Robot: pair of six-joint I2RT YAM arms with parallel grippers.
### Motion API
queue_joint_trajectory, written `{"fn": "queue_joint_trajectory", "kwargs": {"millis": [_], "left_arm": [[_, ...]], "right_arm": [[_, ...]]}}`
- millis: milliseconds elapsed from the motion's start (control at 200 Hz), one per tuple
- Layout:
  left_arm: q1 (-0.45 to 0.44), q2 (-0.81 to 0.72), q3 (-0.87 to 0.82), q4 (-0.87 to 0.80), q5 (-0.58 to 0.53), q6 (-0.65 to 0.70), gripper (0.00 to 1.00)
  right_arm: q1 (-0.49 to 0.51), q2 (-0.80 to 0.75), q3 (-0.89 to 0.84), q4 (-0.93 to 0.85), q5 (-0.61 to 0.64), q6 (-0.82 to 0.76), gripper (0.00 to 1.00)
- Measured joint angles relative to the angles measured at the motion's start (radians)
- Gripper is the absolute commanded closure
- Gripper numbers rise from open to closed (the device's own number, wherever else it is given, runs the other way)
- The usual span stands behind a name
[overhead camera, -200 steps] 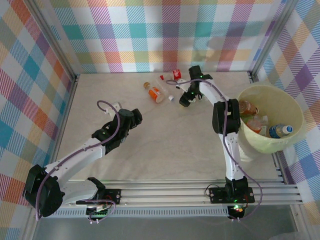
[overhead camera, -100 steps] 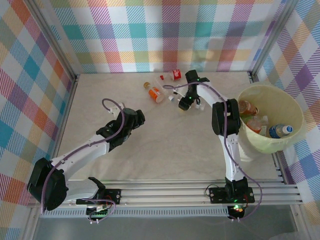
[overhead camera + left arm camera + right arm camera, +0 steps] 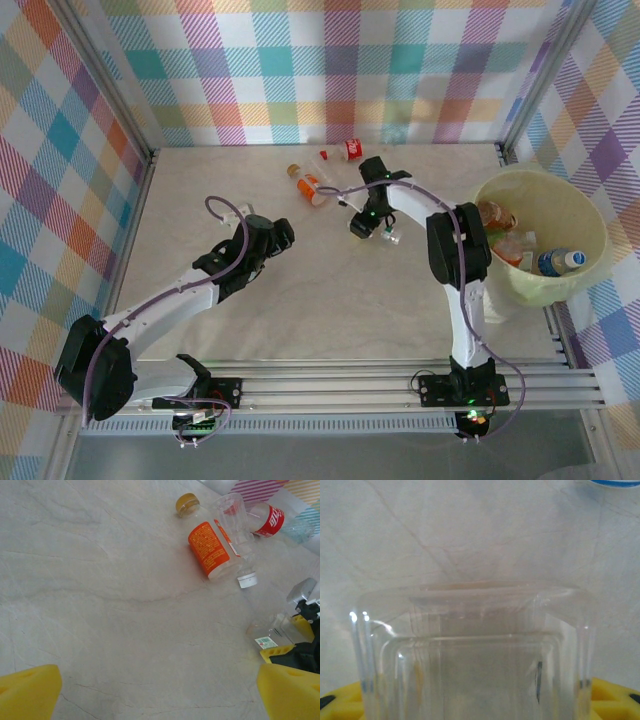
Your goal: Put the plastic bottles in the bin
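My right gripper point(image 3: 362, 224) is shut on a clear square plastic bottle point(image 3: 470, 650), which sits between its yellow pads point(image 3: 340, 702) just above the table. The left wrist view shows that same bottle point(image 3: 270, 632) in the right gripper point(image 3: 285, 640). An orange-labelled bottle point(image 3: 313, 186) point(image 3: 210, 550), a crushed clear one point(image 3: 235, 525) and a red-labelled one point(image 3: 346, 151) point(image 3: 265, 520) lie at the back of the table. The cream bin point(image 3: 545, 290) stands at the right with several bottles point(image 3: 558, 262) inside. Left of centre, my left gripper point(image 3: 272, 238) point(image 3: 160, 695) hangs open over bare table.
The table point(image 3: 330, 300) is pale marble-patterned, boxed in by checked walls and metal posts point(image 3: 515, 110). A rail point(image 3: 330, 385) carrying both arm bases runs along the near edge. The right arm's upper link point(image 3: 455, 250) stands close to the bin's left rim.
The right gripper moved nearer and closed onto the clear bottle. The left arm shifted slightly right, its gripper staying open.
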Motion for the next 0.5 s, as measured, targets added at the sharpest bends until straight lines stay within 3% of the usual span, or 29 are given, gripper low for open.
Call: {"fn": "queue_joint_trajectory", "kwargs": {"millis": [500], "left_arm": [[0.000, 0.003, 0.000, 0.058, 0.065, 0.000, 0.00]], "right_arm": [[0.082, -0.404, -0.295, 0.229, -0.035, 0.165, 0.61]]}}
